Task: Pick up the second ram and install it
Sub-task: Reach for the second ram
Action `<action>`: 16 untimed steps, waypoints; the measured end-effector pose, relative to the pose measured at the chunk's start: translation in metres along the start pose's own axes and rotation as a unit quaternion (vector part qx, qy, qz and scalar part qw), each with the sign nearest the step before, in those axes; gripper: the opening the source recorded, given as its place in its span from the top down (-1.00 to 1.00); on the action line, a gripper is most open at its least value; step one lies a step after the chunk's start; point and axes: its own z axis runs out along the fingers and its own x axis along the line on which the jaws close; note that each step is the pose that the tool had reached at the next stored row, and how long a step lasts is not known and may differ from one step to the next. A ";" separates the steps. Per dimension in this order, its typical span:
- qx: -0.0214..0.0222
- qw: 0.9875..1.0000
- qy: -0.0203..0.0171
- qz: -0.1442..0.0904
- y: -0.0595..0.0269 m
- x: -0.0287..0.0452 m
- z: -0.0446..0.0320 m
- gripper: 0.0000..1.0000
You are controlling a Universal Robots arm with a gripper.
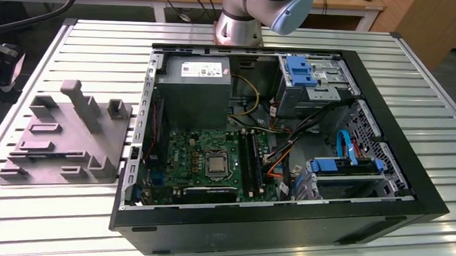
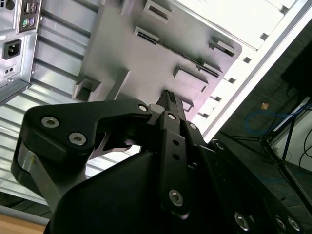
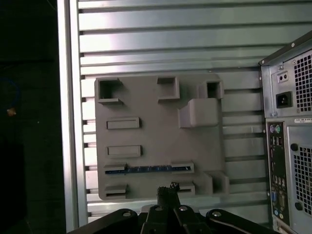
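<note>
Tool (image 3: 168, 189) hangs over the grey holder block (image 3: 156, 141), its fingers closed together. The second ram (image 3: 146, 168) sits edge-up in a slot of this block, near the tool's tip. Block lies on the tabletop (image 1: 412, 60), at the exterior view's left of the open computer case (image 1: 285, 224).

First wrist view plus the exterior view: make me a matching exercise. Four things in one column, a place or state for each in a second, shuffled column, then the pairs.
1. thin dark blue-green memory stick
2. grey plastic block with upright posts
3. black gripper
4. blue plastic drive bracket

A. inside the open black computer case
B. shut, holding nothing
C. flat on the silver slatted table, beside the case
D. on edge in a slot of the grey block

Pairs: 1-D, 2-C, 3-B, 4-A
</note>
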 end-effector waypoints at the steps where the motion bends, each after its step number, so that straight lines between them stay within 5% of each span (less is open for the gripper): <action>1: 0.000 1.000 0.000 0.000 -0.0006 0.0000 0.0016 0.80; 16: 0.000 1.000 0.000 0.000 -0.0141 -0.0005 0.0153 0.80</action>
